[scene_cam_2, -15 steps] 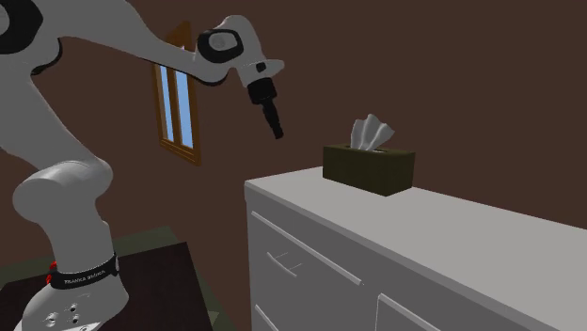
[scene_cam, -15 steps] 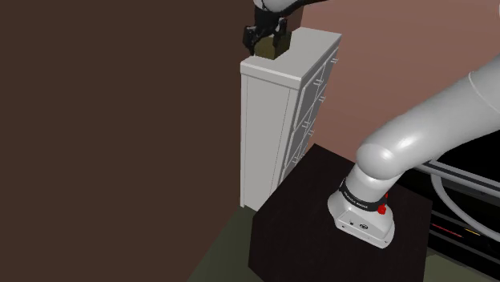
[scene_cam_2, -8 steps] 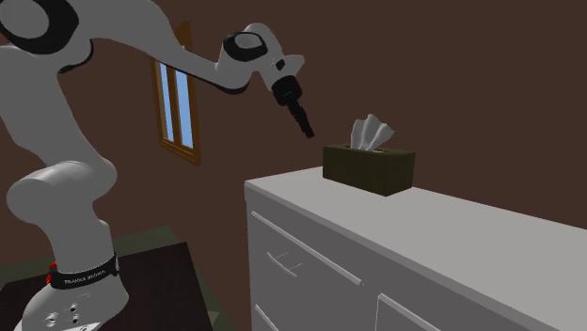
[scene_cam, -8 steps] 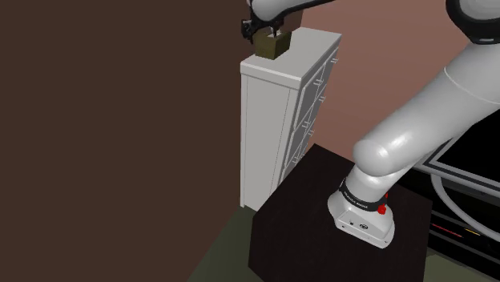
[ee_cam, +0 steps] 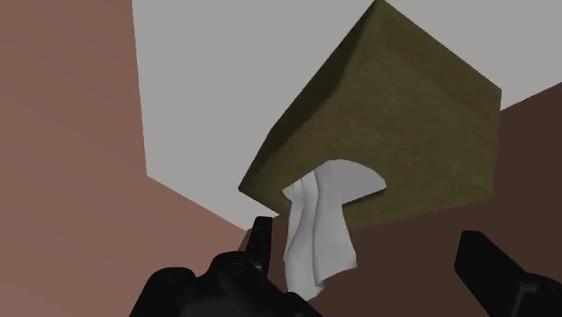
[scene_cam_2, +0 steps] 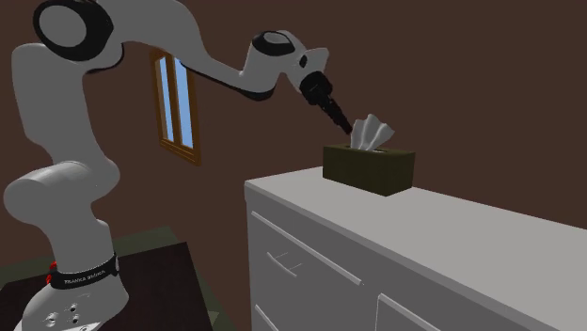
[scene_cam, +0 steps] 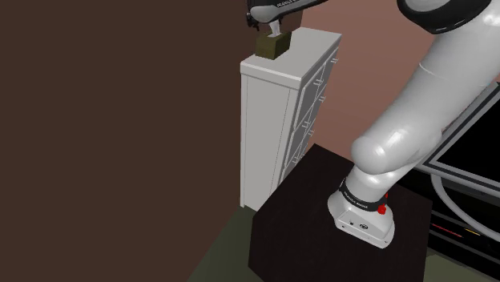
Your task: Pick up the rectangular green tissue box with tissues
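A dark brown wall [scene_cam_2: 452,66] backs the scene, with a small window [scene_cam_2: 177,103] set in it. The white arm [scene_cam_2: 56,113] rises from its dark stand [scene_cam: 304,216] and bends over toward the top of a white dresser [scene_cam_2: 452,235], whose drawer fronts carry bar handles. On the dresser's top stands the box [scene_cam_2: 369,169] – dark olive green, rectangular, upright. It sits near the end edge closest to the arm, at the back edge beside the dark wall. A white tissue [scene_cam_2: 373,133] sticks up out of its top. The tool [scene_cam_2: 346,129] hangs tilted just above the box; in the second exterior view its tip is right beside the tissue, on that view's left. In the wrist view the tool [ee_cam: 365,236] is spread: its two black fingers [ee_cam: 491,266] stand well apart, and the tissue [ee_cam: 320,225] lies between them, close to one finger – I cannot tell whether it touches. The box [ee_cam: 405,117] lies beyond the fingers, unclasped.
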Robot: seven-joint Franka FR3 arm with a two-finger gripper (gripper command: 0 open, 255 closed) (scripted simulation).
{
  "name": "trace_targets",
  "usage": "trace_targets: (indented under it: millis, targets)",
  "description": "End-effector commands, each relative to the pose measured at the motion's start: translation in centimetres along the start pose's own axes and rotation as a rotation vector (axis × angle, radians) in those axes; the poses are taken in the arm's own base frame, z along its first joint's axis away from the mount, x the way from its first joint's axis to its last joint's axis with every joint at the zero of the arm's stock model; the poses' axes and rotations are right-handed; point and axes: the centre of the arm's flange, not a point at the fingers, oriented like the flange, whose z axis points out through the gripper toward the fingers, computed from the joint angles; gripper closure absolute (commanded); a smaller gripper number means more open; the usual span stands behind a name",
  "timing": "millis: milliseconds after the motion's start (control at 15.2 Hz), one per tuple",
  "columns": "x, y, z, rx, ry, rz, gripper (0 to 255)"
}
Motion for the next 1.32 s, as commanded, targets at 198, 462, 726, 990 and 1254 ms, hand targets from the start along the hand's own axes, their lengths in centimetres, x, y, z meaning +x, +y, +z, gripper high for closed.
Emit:
trace_targets:
  millis: [198,462,726,990,1254]
  targets:
    - [4.6,1.0,2.1,-0.141,0.084,0.128,0]
    - [4.8,1.0,3.3,-0.171,0.102,0.156,0]
    - [3.5,0.3,4.8,-0.171,0.102,0.156,0]
    - [2.9,0.0,5.6,-0.17,0.101,0.155,255]
    - [3.0,0.4,5.8,-0.17,0.101,0.156,255]
